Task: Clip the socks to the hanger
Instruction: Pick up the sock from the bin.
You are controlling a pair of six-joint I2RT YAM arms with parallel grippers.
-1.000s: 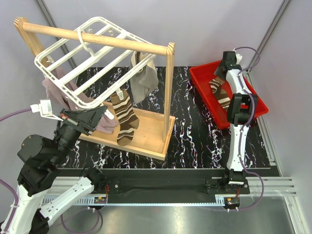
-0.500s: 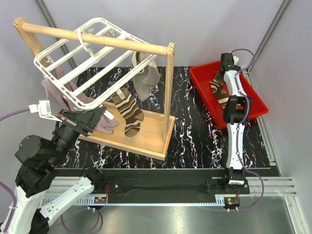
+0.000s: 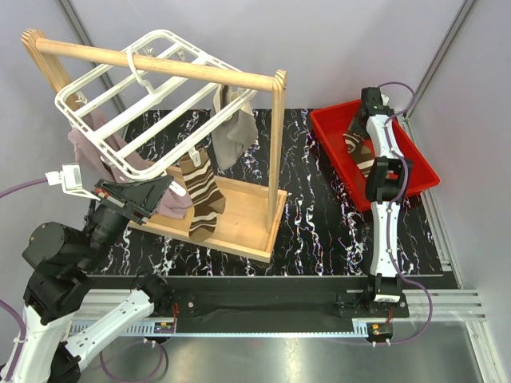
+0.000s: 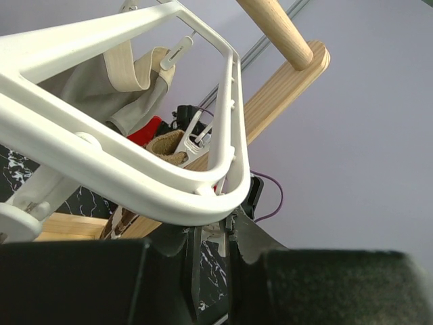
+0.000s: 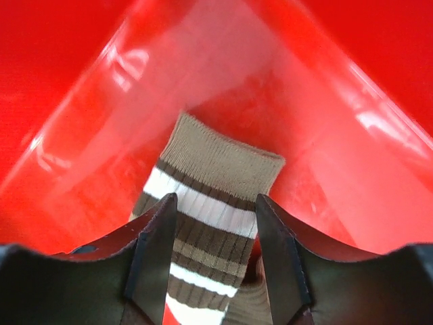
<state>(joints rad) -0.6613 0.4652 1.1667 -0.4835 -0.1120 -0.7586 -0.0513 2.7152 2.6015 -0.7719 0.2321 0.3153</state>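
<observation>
We judge the step in hand to be the pickup of the loose sock [image 5: 203, 250] from the bin [image 5: 325, 101]. The right gripper [image 5: 216, 206] is part open and holds nothing. The sock lies flat between its fingers, cuff ahead of the fingertips and against the bin's far corner, striped leg running back under the palm. To do this well, we lower until both pads bracket the ribbed leg just behind the cuff, then close fully (a shallow pinch on soft knit tends to slip). We then lift straight up, so that the bin walls on either side are not struck. Gripping near the cuff leaves a free edge to offer to a clip. The right arm is stretched far forward, wrist pitched down into the bin. The left arm is raised with its left gripper [image 4: 210, 240] aimed about level. The hanger [image 4: 135, 183] rim crosses directly above its fingertips. The jaws stand close together, but we cannot tell whether they grip the rim. The other sock [image 3: 201, 195] hangs clipped, to the right of this gripper.
</observation>
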